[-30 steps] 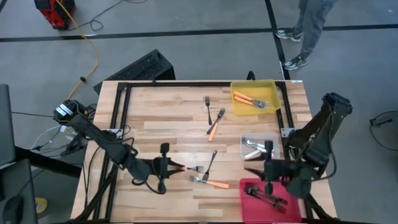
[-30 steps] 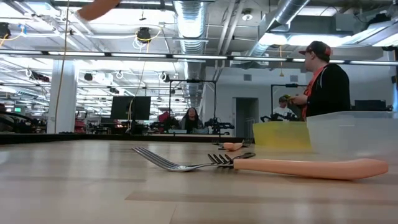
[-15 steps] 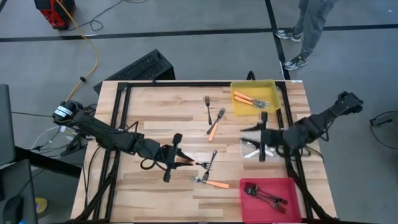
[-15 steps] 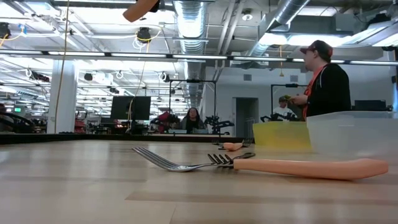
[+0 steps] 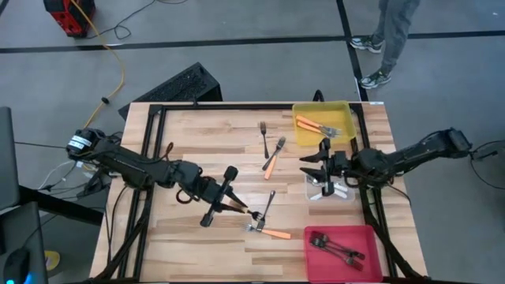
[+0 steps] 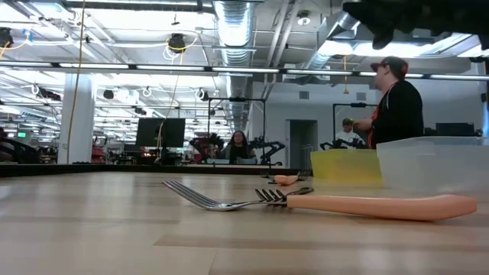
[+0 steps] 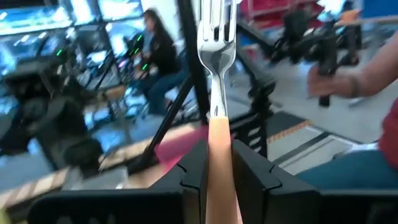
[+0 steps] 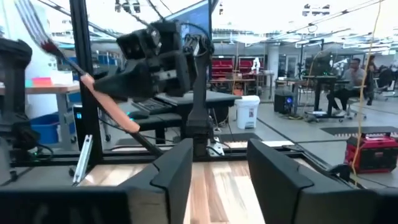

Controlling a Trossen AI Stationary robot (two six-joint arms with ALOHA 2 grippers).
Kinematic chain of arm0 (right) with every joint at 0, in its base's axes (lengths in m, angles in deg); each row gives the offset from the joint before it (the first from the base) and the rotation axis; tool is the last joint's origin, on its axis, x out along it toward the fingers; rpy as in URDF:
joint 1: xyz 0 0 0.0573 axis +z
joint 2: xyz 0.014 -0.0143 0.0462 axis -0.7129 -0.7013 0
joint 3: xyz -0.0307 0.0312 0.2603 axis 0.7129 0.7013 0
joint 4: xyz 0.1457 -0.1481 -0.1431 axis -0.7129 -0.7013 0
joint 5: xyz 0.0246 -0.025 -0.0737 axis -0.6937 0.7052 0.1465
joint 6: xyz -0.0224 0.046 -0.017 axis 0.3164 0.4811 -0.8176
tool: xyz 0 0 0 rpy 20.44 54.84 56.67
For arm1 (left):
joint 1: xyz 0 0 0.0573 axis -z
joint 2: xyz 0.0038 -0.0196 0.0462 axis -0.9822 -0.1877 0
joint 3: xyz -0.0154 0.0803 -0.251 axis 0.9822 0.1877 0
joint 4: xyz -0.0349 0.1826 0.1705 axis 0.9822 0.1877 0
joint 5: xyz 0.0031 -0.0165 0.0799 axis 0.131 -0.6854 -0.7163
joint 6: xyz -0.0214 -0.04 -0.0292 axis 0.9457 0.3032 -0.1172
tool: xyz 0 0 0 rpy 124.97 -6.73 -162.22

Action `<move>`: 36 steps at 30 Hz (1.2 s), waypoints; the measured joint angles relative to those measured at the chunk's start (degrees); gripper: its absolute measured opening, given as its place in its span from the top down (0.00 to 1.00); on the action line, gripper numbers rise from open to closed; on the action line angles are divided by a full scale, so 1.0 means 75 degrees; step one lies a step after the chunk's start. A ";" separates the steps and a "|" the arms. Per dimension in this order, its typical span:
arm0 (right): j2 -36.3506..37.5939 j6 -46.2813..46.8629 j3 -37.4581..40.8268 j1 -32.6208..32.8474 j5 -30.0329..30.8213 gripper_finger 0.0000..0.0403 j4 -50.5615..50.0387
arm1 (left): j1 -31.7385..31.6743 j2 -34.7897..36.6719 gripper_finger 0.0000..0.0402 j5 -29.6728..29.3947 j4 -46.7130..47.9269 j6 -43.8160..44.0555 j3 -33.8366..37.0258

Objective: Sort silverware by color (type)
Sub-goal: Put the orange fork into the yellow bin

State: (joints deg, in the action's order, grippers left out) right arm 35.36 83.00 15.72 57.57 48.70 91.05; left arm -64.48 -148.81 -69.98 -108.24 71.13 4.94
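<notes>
My left gripper [image 5: 239,207] is over the table's middle, shut on an orange-handled fork [image 7: 216,93] whose metal tines stick out past the fingertips. My right gripper [image 5: 316,172] hovers open over the clear bin [image 5: 344,194], which holds pale forks. The right wrist view shows its fingers [image 8: 177,168] apart and empty. Loose on the wood lie an orange-handled fork [image 5: 272,233], a dark fork [image 5: 269,202] and three more forks [image 5: 272,150] farther back. The yellow bin [image 5: 303,138] holds orange-handled forks, and the red bin [image 5: 316,260] holds dark ones. My left gripper pinches the fork's orange handle [image 7: 219,146] between its two fingers. The fork lies along the fingers, with its neck and tines [image 7: 216,31] reaching out beyond the tips. It is lifted clear of the table.
The three bins line the table's right side, and a black frame runs along the left and far edges. The loose forks lie close by the left gripper. Bare wood [image 5: 189,150] lies on the far left. People [image 6: 393,99] are in the room beyond.
My right gripper has swung from above the red bin toward the far edge and now hangs over the clear bin. My left gripper, carrying the orange-handled fork, has moved toward the table's right and turned markedly.
</notes>
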 joint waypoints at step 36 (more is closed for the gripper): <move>-0.5390 -0.2676 -0.4088 0.1255 -0.0369 0.34 0.0461 | -0.1426 -0.1773 0.90 0.4819 -0.1807 0.1290 0.0142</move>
State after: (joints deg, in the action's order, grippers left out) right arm -5.07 62.93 -14.94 66.98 45.92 94.50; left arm -75.17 -162.11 -33.84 -121.79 80.80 6.01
